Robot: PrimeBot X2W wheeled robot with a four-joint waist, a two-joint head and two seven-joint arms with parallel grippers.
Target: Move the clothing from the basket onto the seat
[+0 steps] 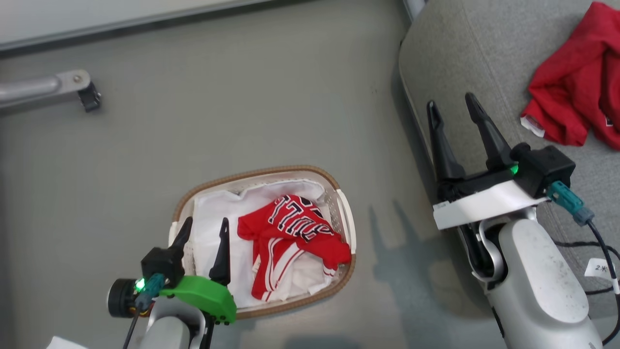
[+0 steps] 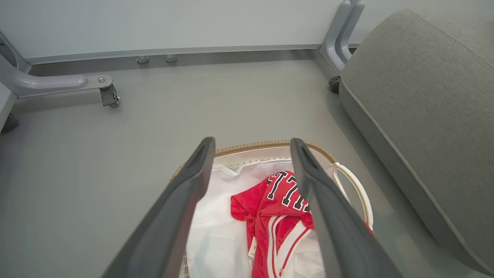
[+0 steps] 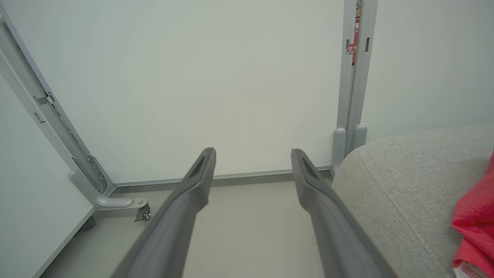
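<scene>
Red clothing [image 1: 295, 232] is lying in the basket [image 1: 271, 170], near left; another red garment [image 1: 576, 82] is resting on the seat [image 1: 465, 58], far right. The left end effector [image 1: 206, 221] and the right end effector [image 1: 451, 100] are hanging open, empty.

Bright, even, diffuse light. The right gripper [image 1: 450, 101] throws a soft forked shadow [image 1: 387, 228] on the grey floor [image 1: 242, 97] to its left. Wrist pictures are wide-angle, lines bending slightly at the edges.
</scene>
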